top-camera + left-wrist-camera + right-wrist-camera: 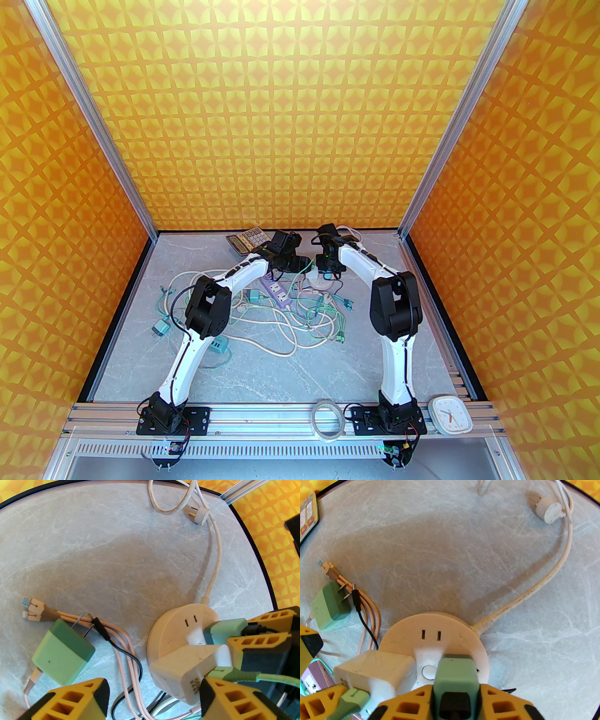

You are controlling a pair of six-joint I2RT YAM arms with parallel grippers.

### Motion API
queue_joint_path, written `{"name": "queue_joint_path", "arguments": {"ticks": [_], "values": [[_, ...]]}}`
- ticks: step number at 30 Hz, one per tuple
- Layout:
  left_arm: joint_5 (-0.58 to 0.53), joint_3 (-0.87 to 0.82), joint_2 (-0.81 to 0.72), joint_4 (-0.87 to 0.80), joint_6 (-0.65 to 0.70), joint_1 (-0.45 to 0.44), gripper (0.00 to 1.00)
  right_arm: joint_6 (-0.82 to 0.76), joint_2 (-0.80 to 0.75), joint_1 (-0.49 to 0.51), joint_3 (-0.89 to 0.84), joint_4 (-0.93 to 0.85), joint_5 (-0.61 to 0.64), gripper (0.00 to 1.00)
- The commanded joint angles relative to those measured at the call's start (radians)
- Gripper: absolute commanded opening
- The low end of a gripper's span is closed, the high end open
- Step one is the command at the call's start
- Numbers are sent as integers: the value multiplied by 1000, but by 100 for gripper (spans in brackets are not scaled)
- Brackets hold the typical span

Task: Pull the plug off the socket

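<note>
At the far right edge of a tangle of cables, the right tool (455,698) is clamped on a green plug (455,674) from both sides. The plug appears seated in the raised white centre of a round cream socket (450,625) on the far half of the marble tabletop (93,550), just right of a purple power strip (280,293). A black lead runs out of the plug's rear between the fingers. The left tool (154,691) hovers with its jaws well apart at the socket's left side, just beside a white charger block (185,665) that is also plugged in; whether it touches the block cannot be told.

A clean pull probably means drawing the green plug straight out along its prongs, without rocking it sideways into the white block. The socket looks light and unfixed, so it may ride up with the plug unless the left tool pins it down or steadies it first. The grip is best kept on the plug body, not on the black lead.

Print on the white block's end face looks like "60" with further characters too small to read. A loose green charger (61,653) to the left shows no legible marking.
</note>
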Motion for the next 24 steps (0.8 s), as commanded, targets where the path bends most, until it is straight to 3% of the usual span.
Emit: {"name": "queue_joint_path", "arguments": {"ticks": [1, 13, 17, 21, 24], "values": [[-37, -14, 79, -104, 31, -23, 67, 18, -41, -18, -22, 22, -76, 30], [-38, 19, 100, -125, 31, -30, 67, -4, 15, 114, 59, -25, -42, 31], [-42, 23, 102, -134, 34, -29, 67, -17, -11, 80, 41, -27, 10, 30], [-42, 24, 107, -135, 34, -29, 67, 20, -58, -8, -18, 24, -73, 30], [-42, 36, 111, -139, 34, -32, 67, 11, -54, -4, -16, 17, -84, 30]]}}
